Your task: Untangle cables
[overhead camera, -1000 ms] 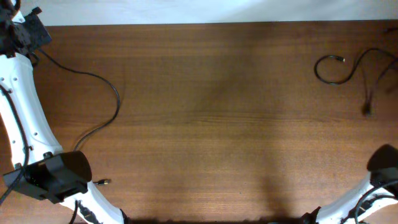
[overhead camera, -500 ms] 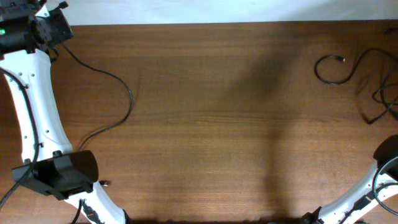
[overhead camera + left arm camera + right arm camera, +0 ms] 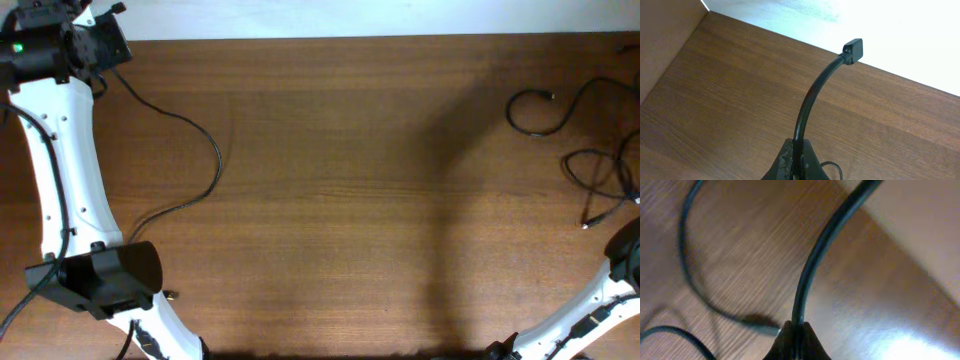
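My left gripper is at the table's far left corner, shut on a thin black cable that curves across the wood to a small plug near my left arm's base. In the left wrist view the jaws pinch this cable, and its short end with a black plug sticks up past them. My right gripper is shut on another black cable. That cable loops at the right edge, with plugs far and near. The right gripper is outside the overhead view.
The wooden table has a white surface beyond its far edge. My left arm runs along the left side from its black base joint. The right arm's joint sits at the right edge.
My left gripper has moved right along the far edge with its cable. The right cable's loops and near plug have shifted toward the front of the table.
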You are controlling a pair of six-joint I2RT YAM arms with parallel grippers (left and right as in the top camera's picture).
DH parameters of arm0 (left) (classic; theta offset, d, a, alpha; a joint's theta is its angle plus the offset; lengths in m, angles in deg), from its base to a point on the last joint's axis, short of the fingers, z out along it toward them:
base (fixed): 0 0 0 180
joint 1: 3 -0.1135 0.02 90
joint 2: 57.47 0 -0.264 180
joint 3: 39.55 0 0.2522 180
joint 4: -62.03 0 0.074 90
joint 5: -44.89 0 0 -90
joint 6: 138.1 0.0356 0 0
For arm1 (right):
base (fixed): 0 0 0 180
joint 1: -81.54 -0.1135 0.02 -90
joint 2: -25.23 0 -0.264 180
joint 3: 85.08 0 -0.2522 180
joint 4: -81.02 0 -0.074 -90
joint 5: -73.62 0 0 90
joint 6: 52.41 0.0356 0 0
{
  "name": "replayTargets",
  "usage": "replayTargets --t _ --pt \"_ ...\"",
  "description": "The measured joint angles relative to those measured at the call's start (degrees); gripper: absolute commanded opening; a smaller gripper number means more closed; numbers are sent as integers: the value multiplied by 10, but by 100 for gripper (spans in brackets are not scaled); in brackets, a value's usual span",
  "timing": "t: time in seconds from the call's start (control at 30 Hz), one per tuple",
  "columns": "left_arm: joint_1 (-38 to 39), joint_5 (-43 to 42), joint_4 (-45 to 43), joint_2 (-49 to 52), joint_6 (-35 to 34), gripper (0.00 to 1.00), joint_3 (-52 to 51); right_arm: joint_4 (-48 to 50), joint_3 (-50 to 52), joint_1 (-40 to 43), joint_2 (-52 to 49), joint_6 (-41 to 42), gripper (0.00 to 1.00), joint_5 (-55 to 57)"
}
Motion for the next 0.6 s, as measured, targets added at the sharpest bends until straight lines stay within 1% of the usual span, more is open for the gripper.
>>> replayTargets --t 0.07,0.17,0.2,0.23,0.43,0.5,0.53,0.57,0.6 --pt "2 0 0 0 0 0 0 23 0 14 0 -7 4 36" --pt "2 0 0 0 0 0 0 7 0 61 0 -15 4 24" --pt "2 0 0 0 0 0 0 4 0 71 0 -15 45 19" --pt "2 0 -1 0 0 0 0 4 0 73 0 -15 99 17" --pt "2 0 -2 0 0 0 0 -20 -1 63 5 -24 99 -9" --pt "2 0 -2 0 0 0 0 -33 -19 50 37 -55 100 -59" --pt "2 0 -2 0 0 0 0 -39 -48 25 78 -86 100 -133" --pt "3 0 -2 0 0 0 0 -38 -69 -8 114 -106 100 -177" --pt "6 0 -2 0 0 0 0 -36 -90 -59 157 -121 100 -213"
